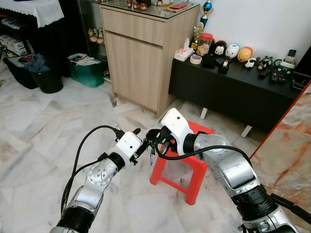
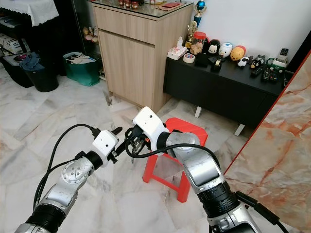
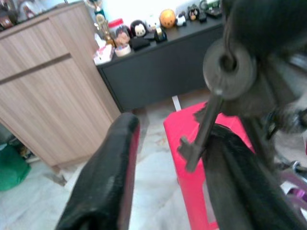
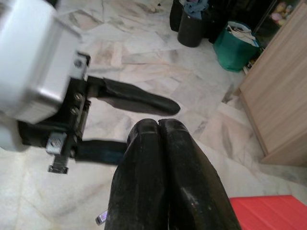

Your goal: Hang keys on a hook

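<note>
- The right gripper (image 1: 154, 137) is clenched on the keys (image 1: 151, 156), its two black fingers (image 4: 165, 158) pressed flat together in its own wrist view; several keys hang below them, over the floor just beside the stool's near corner.
- The left gripper (image 1: 141, 144) faces it with its fingers (image 3: 108, 167) spread apart and nothing between them; from the head views the two grippers look nearly tip to tip, though whether they touch is hard to say.
- The left wrist view gives what the head views do not: one key up close, round head topmost, shaft slanting down beside one black finger, its bit over the red seat.
- The right wrist view shows a little metal poking out beneath the closed fingers; beyond them the left gripper's white housing and splayed fingers.
- Under the right forearm stands a red plastic stool (image 1: 197, 170); marble floor (image 1: 43, 136) all round.
- Further off, a tall wooden cabinet (image 1: 141, 53); beside it a low black sideboard (image 1: 233, 87) crowded with small figurines, a tape roll and remotes.
- Back left, a green bag (image 1: 87, 70) and a black bin (image 1: 48, 77).
</note>
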Robot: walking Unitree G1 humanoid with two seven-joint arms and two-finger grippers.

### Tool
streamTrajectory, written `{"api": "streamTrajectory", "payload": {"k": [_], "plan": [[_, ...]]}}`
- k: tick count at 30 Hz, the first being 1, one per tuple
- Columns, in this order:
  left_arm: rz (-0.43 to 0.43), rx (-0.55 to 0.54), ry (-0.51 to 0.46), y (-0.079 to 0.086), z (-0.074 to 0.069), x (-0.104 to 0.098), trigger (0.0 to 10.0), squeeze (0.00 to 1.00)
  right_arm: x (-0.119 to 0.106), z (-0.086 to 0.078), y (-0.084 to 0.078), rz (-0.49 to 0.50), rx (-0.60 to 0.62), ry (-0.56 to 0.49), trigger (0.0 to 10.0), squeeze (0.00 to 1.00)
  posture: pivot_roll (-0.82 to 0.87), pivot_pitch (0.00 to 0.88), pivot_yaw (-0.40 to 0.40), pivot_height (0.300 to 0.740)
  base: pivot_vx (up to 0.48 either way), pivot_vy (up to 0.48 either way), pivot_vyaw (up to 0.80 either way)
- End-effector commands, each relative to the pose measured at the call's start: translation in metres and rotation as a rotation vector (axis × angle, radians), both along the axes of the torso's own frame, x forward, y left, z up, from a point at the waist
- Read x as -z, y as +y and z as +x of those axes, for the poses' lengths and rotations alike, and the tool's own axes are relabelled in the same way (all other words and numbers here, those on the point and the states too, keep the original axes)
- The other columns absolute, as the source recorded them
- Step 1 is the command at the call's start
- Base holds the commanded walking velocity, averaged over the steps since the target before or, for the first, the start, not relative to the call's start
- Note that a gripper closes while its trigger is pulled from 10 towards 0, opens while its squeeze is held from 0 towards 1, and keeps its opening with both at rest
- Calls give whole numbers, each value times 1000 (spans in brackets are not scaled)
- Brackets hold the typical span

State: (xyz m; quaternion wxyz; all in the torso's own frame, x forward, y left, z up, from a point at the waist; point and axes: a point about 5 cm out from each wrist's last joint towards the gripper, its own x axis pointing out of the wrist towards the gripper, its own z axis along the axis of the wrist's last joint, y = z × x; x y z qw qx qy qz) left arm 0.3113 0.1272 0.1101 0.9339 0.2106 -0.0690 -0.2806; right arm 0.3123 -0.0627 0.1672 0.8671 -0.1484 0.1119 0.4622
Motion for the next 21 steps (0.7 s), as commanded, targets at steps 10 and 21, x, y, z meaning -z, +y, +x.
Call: {"api": "streamTrajectory", "payload": {"k": [10, 21], "plan": [[-34, 36, -52, -5, 0, -12, 0, 0, -3, 2, -5, -2, 18, -9, 10000, 0, 74, 0, -102, 740, 0, 0, 0], [-36, 57, -46, -6, -2, -13, 0, 0, -1, 3, -7, -14, 31, -12, 10000, 0, 75, 0, -101, 740, 0, 0, 0]]}}
